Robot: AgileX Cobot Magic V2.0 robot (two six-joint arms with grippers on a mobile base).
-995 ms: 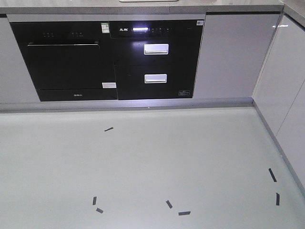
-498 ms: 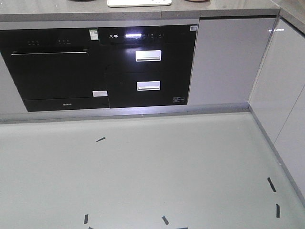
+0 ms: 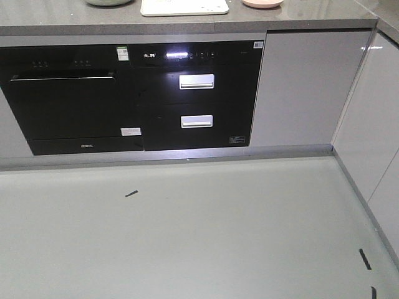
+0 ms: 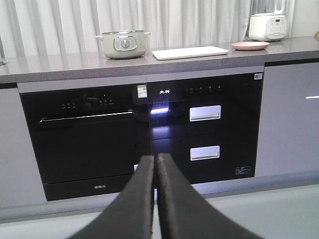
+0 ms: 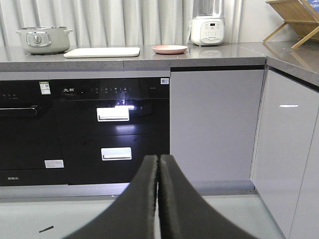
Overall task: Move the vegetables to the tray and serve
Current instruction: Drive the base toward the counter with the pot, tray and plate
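The cream-white tray [image 3: 184, 7] lies flat on the grey countertop [image 3: 299, 22], above the black appliances; it also shows as the tray [image 4: 190, 52] and the tray [image 5: 101, 52]. No vegetables are in view. My left gripper [image 4: 155, 158] is shut and holds nothing, well in front of the counter. My right gripper [image 5: 158, 158] is likewise shut and empty, at about the same distance from the cabinets.
A pale green pot [image 4: 123, 44] stands left of the tray, a round pink plate [image 5: 169, 49] to its right, then a white blender [image 5: 208, 29]. Black built-in appliances [image 3: 131, 93] fill the cabinet front. A side cabinet run [image 3: 380, 124] closes the right. Tape marks [image 3: 131, 194] dot the floor.
The front view has shifted so the cabinets sit lower in the frame and more of the countertop shows, bringing the tray, pot and pink plate into sight. The floor tape marks slid down.
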